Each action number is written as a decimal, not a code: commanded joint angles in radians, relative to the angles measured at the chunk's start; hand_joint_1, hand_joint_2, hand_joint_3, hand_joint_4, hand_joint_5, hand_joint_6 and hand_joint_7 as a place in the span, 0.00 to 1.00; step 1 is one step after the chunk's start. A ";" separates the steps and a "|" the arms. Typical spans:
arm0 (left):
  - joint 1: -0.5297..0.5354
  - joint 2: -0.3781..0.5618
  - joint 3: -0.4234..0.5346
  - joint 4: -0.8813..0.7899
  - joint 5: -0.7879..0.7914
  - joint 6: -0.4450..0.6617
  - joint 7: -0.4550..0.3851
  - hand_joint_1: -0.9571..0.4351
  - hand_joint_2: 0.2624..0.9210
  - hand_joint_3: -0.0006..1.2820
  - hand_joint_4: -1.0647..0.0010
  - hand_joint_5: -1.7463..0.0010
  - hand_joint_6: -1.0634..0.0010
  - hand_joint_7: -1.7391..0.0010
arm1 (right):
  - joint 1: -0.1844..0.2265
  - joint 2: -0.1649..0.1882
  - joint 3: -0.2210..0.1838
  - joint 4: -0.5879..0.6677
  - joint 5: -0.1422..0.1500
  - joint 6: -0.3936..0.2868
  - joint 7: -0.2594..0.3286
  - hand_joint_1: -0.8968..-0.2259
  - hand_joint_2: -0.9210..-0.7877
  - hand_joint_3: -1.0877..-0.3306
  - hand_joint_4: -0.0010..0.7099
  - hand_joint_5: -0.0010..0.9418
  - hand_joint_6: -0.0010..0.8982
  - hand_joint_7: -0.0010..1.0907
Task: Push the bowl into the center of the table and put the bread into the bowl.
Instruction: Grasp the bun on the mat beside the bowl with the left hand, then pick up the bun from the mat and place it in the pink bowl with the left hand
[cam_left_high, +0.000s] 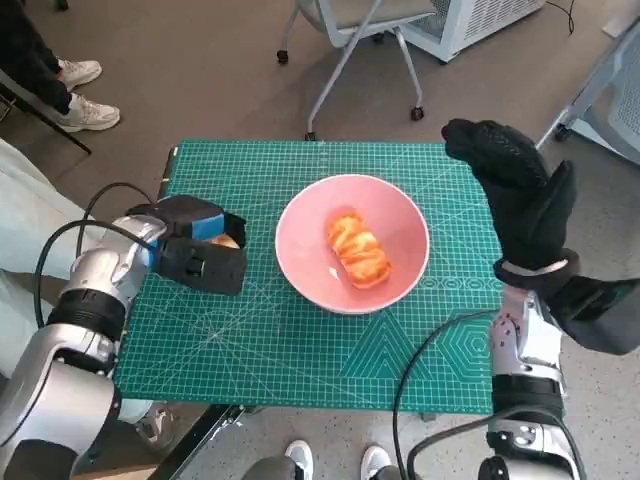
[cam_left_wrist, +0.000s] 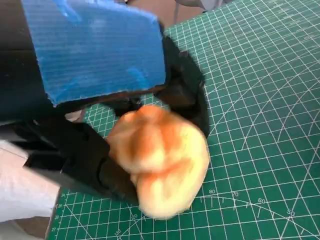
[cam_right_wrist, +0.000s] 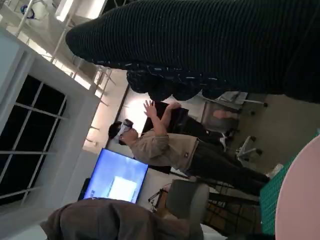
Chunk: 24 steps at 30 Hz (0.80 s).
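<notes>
A pink bowl stands near the middle of the green cutting mat, with an orange glazed bread roll lying inside it. Left of the bowl, my left hand rests low on the mat and grips a second golden bread roll; only a sliver of this roll shows in the head view. In the left wrist view the blue-taped back of the left hand arches over that roll. My right hand is raised beside the table's right edge, holding nothing. The bowl's rim edges into the right wrist view under the glove.
A wheeled chair stands beyond the table's far edge. A person's white shoes show at the upper left, and another pair of feet is at the near edge. A standing person and a lit screen appear in the right wrist view.
</notes>
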 joint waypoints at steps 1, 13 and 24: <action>-0.006 0.026 0.022 -0.016 -0.020 0.005 -0.021 0.69 1.00 0.06 0.40 0.23 0.36 0.43 | 0.029 0.002 -0.003 0.007 0.007 0.008 0.000 0.37 0.00 0.49 0.25 0.00 0.08 0.45; 0.036 0.097 0.173 -0.306 -0.152 0.033 -0.106 0.69 1.00 0.06 0.37 0.28 0.41 0.38 | 0.025 0.002 -0.007 0.014 0.007 0.006 0.003 0.37 0.00 0.49 0.25 0.00 0.08 0.45; 0.145 0.125 0.297 -0.687 -0.242 0.013 -0.099 0.69 1.00 0.02 0.27 0.39 0.40 0.34 | 0.017 0.002 -0.004 0.021 0.010 0.017 0.007 0.37 0.00 0.48 0.24 0.00 0.08 0.44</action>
